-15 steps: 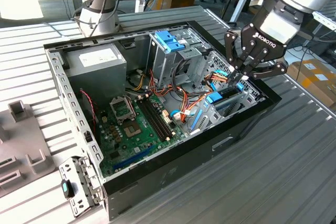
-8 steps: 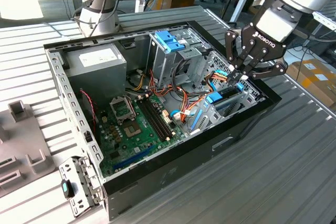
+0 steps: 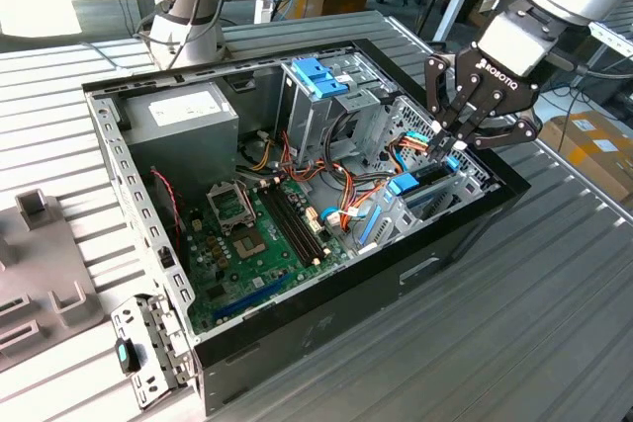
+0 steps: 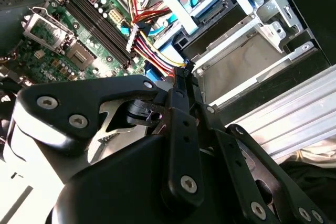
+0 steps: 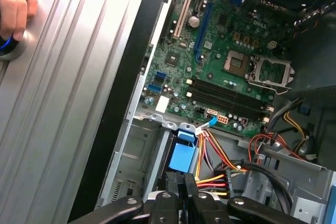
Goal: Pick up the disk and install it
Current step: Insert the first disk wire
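The disk [image 3: 427,185] sits in the drive bay at the computer case's [image 3: 326,328] corner toward the exterior view's right, blue rails along its sides. The end effector [image 3: 445,140] hangs directly above it, fingers drawn together; whether they touch it I cannot tell. In the first wrist view, a person's hand [image 5: 13,3] rests on the ribbed bench [image 5: 68,103] beside the case. The exterior view alone takes in the whole grey power-supply box [image 3: 183,121].

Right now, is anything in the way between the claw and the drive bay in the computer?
Nothing plainly does. The claw hangs right over the drive bay, at the computer case's edge on the exterior view's right. The coloured wires reach right up to the fingertips on the motherboard side.
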`<action>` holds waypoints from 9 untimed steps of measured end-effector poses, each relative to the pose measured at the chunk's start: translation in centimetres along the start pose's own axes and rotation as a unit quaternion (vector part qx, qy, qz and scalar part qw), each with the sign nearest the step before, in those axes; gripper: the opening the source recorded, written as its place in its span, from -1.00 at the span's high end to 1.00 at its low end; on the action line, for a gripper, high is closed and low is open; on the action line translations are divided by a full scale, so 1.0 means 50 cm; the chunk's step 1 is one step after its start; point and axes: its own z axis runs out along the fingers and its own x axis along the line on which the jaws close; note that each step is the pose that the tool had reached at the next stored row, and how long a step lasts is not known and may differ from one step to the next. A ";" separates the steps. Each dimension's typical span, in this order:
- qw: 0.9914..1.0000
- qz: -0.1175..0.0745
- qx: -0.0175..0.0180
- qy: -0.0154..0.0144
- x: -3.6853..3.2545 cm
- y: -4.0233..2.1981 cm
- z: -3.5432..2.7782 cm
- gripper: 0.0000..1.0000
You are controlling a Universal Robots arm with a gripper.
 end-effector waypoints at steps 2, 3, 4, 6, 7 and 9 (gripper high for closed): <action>1.000 0.013 0.001 -0.001 0.000 0.000 0.000 0.66; 1.000 0.016 0.001 -0.001 0.000 0.000 0.000 0.66; 1.000 0.019 0.002 -0.001 0.000 0.000 0.000 0.66; 1.000 0.027 0.002 -0.002 0.000 0.000 0.000 0.66; 0.999 0.032 0.003 -0.002 0.000 0.000 0.000 0.66; 0.999 0.044 0.004 -0.003 0.000 0.000 0.000 0.66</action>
